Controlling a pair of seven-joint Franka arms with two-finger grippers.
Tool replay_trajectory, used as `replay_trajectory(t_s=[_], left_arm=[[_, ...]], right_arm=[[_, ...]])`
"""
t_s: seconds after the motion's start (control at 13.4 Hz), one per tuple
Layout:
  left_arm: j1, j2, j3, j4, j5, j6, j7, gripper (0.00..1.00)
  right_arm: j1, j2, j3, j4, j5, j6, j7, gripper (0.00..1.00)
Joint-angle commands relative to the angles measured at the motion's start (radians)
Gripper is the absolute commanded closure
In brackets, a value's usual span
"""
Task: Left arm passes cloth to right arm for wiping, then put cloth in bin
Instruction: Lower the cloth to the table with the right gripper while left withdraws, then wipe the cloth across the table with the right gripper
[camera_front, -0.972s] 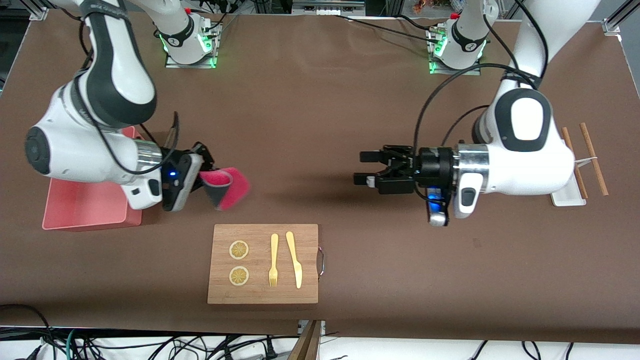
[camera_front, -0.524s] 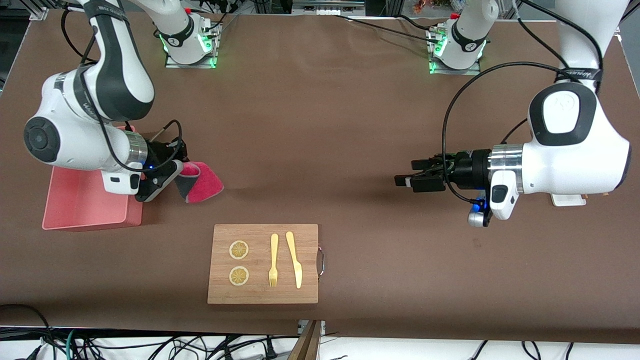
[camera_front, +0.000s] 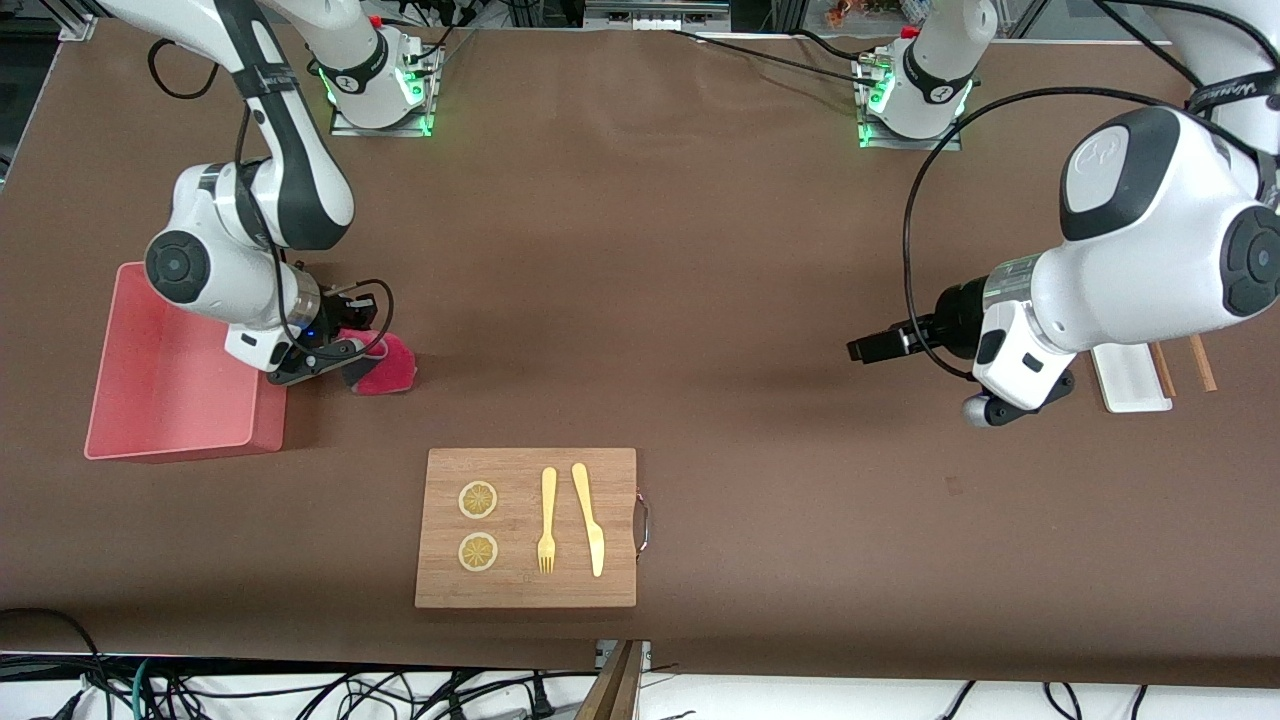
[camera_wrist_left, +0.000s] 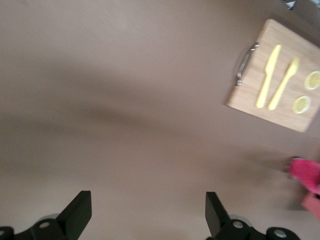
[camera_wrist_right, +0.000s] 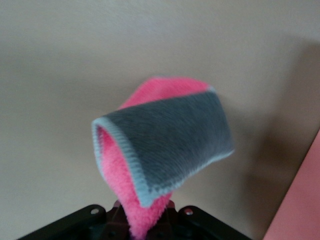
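I count two arms, my left arm (camera_front: 1150, 250) and my right arm (camera_front: 250, 250); one cloth (camera_front: 385, 365), one bin (camera_front: 170, 400), one wooden board (camera_front: 525, 480) carrying two lemon slices (camera_front: 478, 500), one fork (camera_front: 547, 520), one knife (camera_front: 590, 520); one white tray (camera_front: 1130, 378), two brown sticks (camera_front: 1200, 362).

Wooden board (camera_front: 526, 527) (fork (camera_front: 547, 521), knife (camera_front: 588, 518))

No legible text, label, brand, number or sign can be made out. Small markings are seen on the arm bases and casings, but they cannot be read.
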Motion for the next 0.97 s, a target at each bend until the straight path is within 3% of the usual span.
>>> replay_trajectory(t_s=[0.0,0.22,0.45,0.6,0.9], left_arm=[[0.004,-0.052,0.011,-0.007,0.137,-0.056,0.141,0.0],[0.005,-0.124,0.014,-0.007,0.277,-0.07,0.186,0.0],[0.037,-0.165,0.02,-0.008,0.34,-0.144,0.379,0.0],[-0.002,-0.223,0.118,-0.049,0.325,-0.132,0.433,0.0],[-0.027,-0.449,0.206,-0.354,0.308,0.019,0.435,0.0]], right_arm=[[-0.008,0.04,0.015,-0.022,-0.017,0.093,0.034,1.0],[0.044,0.109,0.035,0.02,-0.008,0.133,0.179,1.0],[0.16,0.134,0.047,0.066,0.001,0.125,0.39,1.0],[0.242,0.169,0.053,0.109,0.027,0.122,0.539,1.0],[0.329,0.233,0.108,0.231,0.164,0.116,0.724,1.0]])
